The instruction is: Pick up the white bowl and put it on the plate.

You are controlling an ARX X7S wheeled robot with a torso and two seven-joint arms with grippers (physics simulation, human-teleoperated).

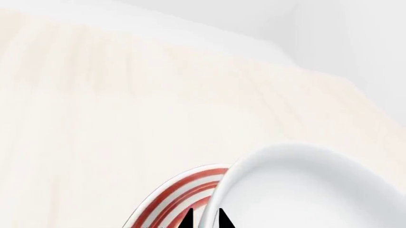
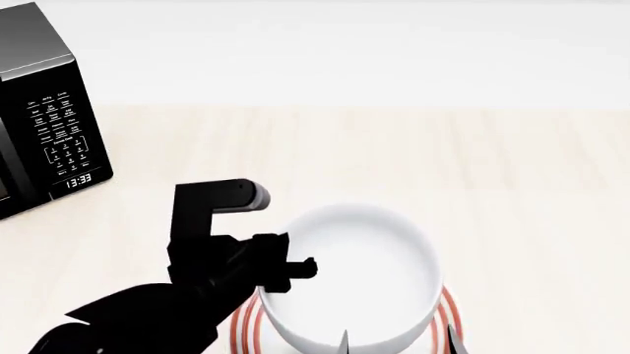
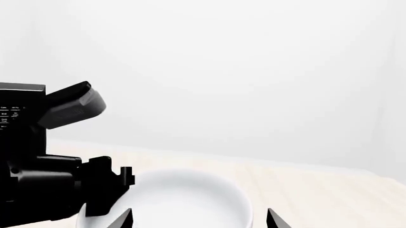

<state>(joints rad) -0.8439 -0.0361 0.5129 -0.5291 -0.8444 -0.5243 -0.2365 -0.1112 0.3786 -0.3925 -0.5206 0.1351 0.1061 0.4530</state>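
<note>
The white bowl (image 2: 359,273) sits over the plate (image 2: 241,328), whose red rings show only at the bowl's left and right edges. I cannot tell whether bowl and plate touch. My left gripper (image 2: 295,269) is shut on the bowl's left rim. In the left wrist view its two fingertips (image 1: 204,219) stand either side of the rim of the bowl (image 1: 304,190), with the plate (image 1: 171,197) beneath. My right gripper (image 2: 399,343) is open at the bowl's near side. In the right wrist view its tips (image 3: 198,219) are spread wide before the bowl (image 3: 184,199).
A black microwave (image 2: 40,125) stands at the far left of the light wooden table (image 2: 492,169). It also shows in the right wrist view (image 3: 13,114), behind my left arm (image 3: 57,180). A white wall runs behind the table.
</note>
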